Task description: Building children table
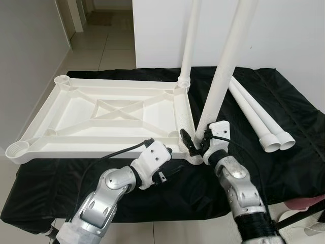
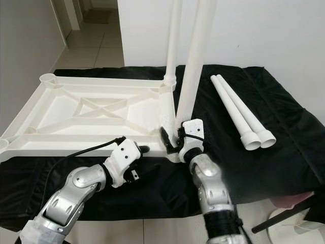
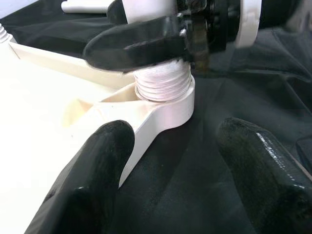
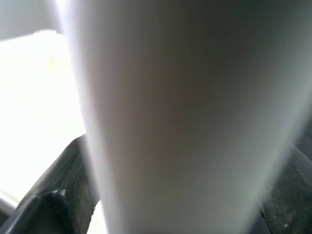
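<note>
A white plastic tabletop (image 1: 101, 114) lies upside down on a black cloth (image 1: 284, 152), its ribbed underside crossed by an X-shaped brace and a round socket at each corner. One white leg (image 1: 189, 46) stands upright in the far right corner socket, and a second leg (image 1: 223, 66) rises from the near right corner socket (image 3: 165, 105), where its threaded end shows just above the collar. Two more loose legs (image 1: 256, 114) lie side by side on the cloth to the right, well apart from the tabletop. The right gripper (image 1: 195, 145) reaches in low from the near side, its forearm angled up toward the corner, with its black fingers open around the base of the near leg. The left gripper (image 1: 165, 173) sits just beside the tabletop's near edge, elbow bent, pointing toward the same corner; its fingers (image 3: 92, 180) are spread wide and hold nothing.
</note>
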`<state>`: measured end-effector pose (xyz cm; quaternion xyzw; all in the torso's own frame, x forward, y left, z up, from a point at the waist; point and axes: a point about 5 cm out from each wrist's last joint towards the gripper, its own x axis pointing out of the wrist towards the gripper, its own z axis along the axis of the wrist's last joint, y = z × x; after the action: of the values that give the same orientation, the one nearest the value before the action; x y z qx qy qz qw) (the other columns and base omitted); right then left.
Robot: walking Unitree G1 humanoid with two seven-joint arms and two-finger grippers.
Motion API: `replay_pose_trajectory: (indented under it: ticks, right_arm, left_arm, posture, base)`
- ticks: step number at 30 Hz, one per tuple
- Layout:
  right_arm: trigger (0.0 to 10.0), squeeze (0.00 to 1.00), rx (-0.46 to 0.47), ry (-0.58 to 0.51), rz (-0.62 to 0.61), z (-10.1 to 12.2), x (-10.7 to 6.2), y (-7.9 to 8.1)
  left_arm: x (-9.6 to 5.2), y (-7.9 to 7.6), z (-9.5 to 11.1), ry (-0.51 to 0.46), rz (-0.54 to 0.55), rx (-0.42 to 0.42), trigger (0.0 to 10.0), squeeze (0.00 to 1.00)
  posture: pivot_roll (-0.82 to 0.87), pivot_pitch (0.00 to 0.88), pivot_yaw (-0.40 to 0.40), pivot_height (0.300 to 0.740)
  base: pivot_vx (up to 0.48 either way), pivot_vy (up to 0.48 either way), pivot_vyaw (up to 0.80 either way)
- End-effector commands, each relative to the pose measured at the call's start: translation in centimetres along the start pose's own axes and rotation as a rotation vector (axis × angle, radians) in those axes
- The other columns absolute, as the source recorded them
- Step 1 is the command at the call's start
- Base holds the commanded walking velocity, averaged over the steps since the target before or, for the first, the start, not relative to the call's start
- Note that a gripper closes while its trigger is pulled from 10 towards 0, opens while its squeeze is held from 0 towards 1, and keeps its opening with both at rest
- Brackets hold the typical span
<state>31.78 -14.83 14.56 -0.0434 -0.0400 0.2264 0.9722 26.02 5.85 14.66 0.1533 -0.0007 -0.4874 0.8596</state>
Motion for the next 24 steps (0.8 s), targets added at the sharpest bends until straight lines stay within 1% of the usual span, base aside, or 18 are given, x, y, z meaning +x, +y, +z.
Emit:
replay_pose_trajectory:
  ticks: [1,2,5,6,7,8,9,10,12,16,18,19,22,23,24]
  right_arm:
    - [10.0,0.0,0.0,-0.006,0.054,0.0,0.2,0.3]
    - [10.0,0.0,-0.022,0.007,0.122,-0.2,0.2,-0.2]
    - [10.0,0.0,-0.029,0.02,0.164,-0.4,0.2,-0.4]
    - [7.1,0.0,-0.035,0.028,0.186,-0.6,0.2,-0.5]
    - [7.1,0.0,-0.035,0.028,0.186,-0.6,0.2,-0.5]
    - [2.2,0.0,-0.041,0.039,0.201,-0.8,0.2,-0.7]
    - [2.2,0.0,-0.041,0.039,0.201,-0.8,0.2,-0.7]
    - [0.0,0.0,-0.046,0.049,0.215,-1.0,0.2,-0.8]
    - [0.0,0.0,-0.046,0.049,0.215,-1.0,0.2,-0.8]
    - [0.0,0.0,-0.074,0.087,0.233,-2.1,-0.2,-1.2]
    - [0.0,0.0,-0.074,0.087,0.233,-2.1,-0.2,-1.2]
    - [0.0,0.0,-0.056,0.084,0.238,-2.3,-0.3,-1.2]
    - [0.0,0.0,-0.046,0.083,0.239,-2.5,-0.4,-1.1]
    - [10.0,0.0,-0.018,0.071,0.222,-2.5,-0.5,-1.0]
    - [10.0,0.0,-0.018,0.071,0.222,-2.5,-0.5,-1.0]
  left_arm:
    - [-0.1,0.6,-0.1,0.009,0.066,0.011,10.0,0.0]
    - [0.0,0.6,-0.2,0.009,0.069,0.014,10.0,0.0]
    - [0.0,0.5,-0.2,0.008,0.07,0.013,10.0,0.0]
    - [0.1,0.5,-0.2,0.008,0.07,0.012,10.0,0.0]
    - [0.1,0.5,-0.2,0.008,0.07,0.012,10.0,0.0]
    - [0.1,0.4,-0.2,0.007,0.07,0.011,10.0,0.0]
    - [0.1,0.4,-0.2,0.007,0.07,0.011,10.0,0.0]
    - [0.1,0.4,-0.2,0.007,0.069,0.01,10.0,0.0]
    - [0.1,0.4,-0.2,0.007,0.069,0.01,10.0,0.0]
    - [0.0,0.2,-0.5,0.012,0.073,0.005,10.0,0.0]
    - [0.0,0.2,-0.5,0.012,0.073,0.005,10.0,0.0]
    - [0.1,0.3,-0.5,0.012,0.078,0.005,10.0,0.0]
    - [0.1,0.4,-0.5,0.013,0.081,0.005,10.0,0.0]
    - [0.1,0.6,-0.5,0.014,0.085,0.007,10.0,0.0]
    - [0.1,0.6,-0.5,0.014,0.085,0.007,10.0,0.0]
  posture:
    - [0.0,0.0,-0.039,0.74]
    - [0.0,0.0,-0.04,0.74]
    - [0.0,0.0,-0.043,0.74]
    - [0.0,0.0,-0.043,0.74]
    - [0.0,0.0,-0.043,0.74]
    - [0.0,0.0,-0.046,0.74]
    - [0.0,0.0,-0.046,0.74]
    - [0.0,0.0,-0.046,0.74]
    - [0.0,0.0,-0.046,0.74]
    - [0.01,0.0,-0.056,0.74]
    - [0.01,0.0,-0.056,0.74]
    - [0.01,0.0,-0.057,0.74]
    - [0.01,0.0,-0.057,0.74]
    - [0.01,0.0,-0.057,0.74]
    - [0.01,0.0,-0.057,0.74]
  base:
    - [0.0,0.0,0.0]
    - [0.0,0.0,0.0]
    - [0.0,0.0,0.0]
    - [0.0,0.0,0.0]
    - [0.0,0.0,0.0]
    - [0.0,0.0,0.0]
    - [0.0,0.0,0.0]
    - [0.0,0.0,0.0]
    - [0.0,0.0,0.0]
    - [0.0,0.0,0.0]
    - [0.0,0.0,0.0]
    - [0.0,0.0,0.0]
    - [0.0,0.0,0.0]
    - [0.0,0.0,0.0]
    - [0.0,0.0,0.0]
